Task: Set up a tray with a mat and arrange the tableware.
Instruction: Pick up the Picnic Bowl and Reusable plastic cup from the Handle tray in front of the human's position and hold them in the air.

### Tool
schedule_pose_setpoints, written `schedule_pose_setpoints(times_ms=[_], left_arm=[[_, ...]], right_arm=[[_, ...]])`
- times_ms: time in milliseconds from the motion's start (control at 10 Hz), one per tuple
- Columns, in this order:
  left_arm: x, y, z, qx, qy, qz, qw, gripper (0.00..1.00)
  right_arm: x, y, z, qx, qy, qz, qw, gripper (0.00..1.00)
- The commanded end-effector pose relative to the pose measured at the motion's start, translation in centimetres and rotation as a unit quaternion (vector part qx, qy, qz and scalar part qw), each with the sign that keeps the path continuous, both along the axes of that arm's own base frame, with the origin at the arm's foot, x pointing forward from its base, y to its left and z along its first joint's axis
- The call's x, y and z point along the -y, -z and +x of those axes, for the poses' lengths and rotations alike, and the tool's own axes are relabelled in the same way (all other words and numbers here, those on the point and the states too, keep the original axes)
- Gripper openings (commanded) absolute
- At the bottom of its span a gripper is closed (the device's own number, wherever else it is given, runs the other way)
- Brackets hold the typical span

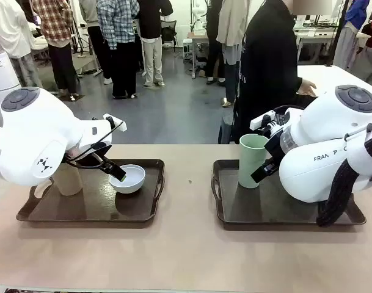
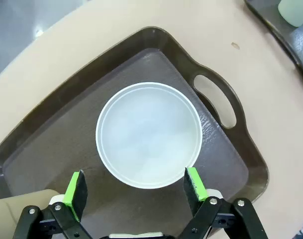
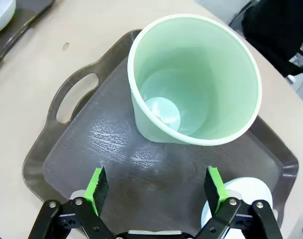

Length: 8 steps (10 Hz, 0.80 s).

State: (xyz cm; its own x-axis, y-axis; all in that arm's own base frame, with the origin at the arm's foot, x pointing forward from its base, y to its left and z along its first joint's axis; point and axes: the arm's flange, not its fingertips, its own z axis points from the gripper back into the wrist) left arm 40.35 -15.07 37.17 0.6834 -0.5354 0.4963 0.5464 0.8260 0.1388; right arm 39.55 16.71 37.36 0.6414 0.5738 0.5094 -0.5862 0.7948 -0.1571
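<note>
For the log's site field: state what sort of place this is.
Probably a robotics lab or demo hall. A white left arm and right arm hang over brown trays on a tan table; behind, people stand on an open grey floor by white worktables.

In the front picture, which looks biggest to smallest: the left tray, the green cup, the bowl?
Left tray, clearly largest.
Green tumbler next.
Bowl smallest, though slightly wider than the tumbler.

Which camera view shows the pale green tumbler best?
The right wrist view: the pale green tumbler is whole, upright on the tray, its empty inside visible. The front view shows its side, the left wrist view a cropped piece.
</note>
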Motion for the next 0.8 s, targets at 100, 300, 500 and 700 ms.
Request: schedule_pose_setpoints(times_ms=[100, 300, 500, 700], left_arm=[[0.00, 0.00, -0.01, 0.000, 0.000, 0.000, 1.000, 1.00], [0.00, 0.00, -0.01, 0.000, 0.000, 0.000, 1.000, 1.00], [0.00, 0.00, -0.01, 0.000, 0.000, 0.000, 1.000, 1.00], [0.00, 0.00, -0.01, 0.000, 0.000, 0.000, 1.000, 1.00]], right_arm=[[0.00, 0.00, 0.00, 0.000, 0.000, 0.000, 1.000, 1.00], [0.00, 0.00, 0.00, 0.000, 0.000, 0.000, 1.000, 1.00], [0.00, 0.00, 0.00, 0.000, 0.000, 0.000, 1.000, 1.00], [0.00, 0.00, 0.00, 0.000, 0.000, 0.000, 1.000, 1.00]])
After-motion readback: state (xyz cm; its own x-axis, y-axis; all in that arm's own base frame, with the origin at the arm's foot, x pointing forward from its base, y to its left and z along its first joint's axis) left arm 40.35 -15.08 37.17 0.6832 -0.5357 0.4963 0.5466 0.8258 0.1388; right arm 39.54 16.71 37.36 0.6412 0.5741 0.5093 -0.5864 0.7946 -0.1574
